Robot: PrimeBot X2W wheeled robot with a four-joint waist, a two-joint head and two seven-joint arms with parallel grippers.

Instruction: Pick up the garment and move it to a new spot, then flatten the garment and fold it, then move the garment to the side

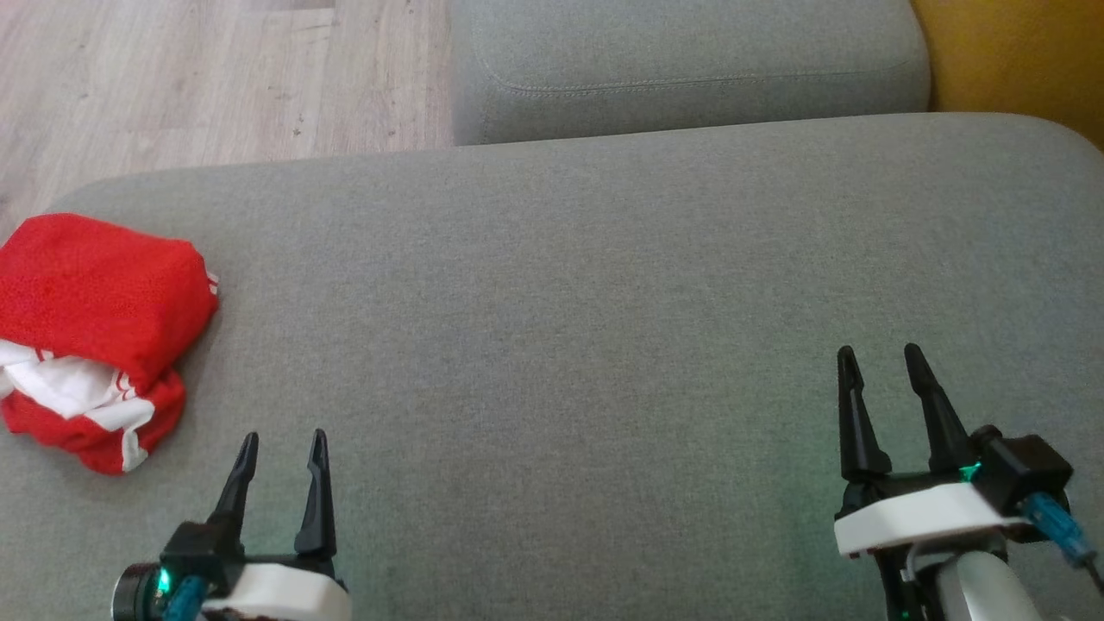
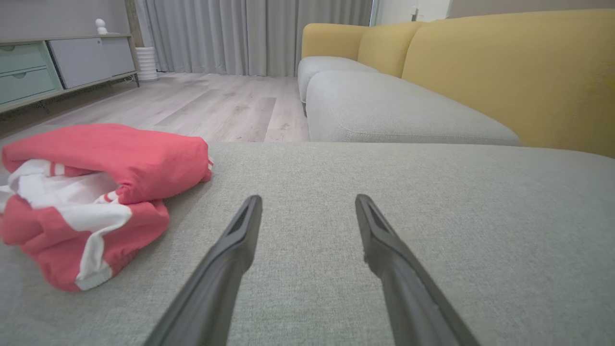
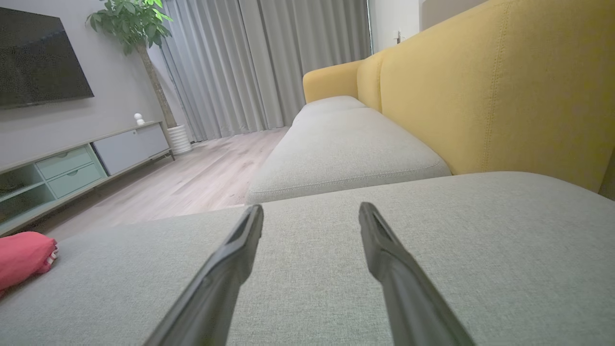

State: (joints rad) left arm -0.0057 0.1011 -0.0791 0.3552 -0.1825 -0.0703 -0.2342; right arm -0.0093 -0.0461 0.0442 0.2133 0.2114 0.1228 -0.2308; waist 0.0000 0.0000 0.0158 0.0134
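Note:
A red and white garment lies folded in a thick bundle at the far left of the grey sofa cushion. In the left wrist view the garment sits to the left, just beyond the fingertips. My left gripper stands open and empty at the lower left, a short way right of the bundle and apart from it. At the lower right my right gripper is open and empty, far from the garment. The right wrist view catches a corner of the garment at its left edge.
A second grey cushion adjoins the far side, with the yellow backrest at the right. Wooden floor lies beyond the cushion's far-left edge. A low cabinet, a potted plant and curtains stand across the room.

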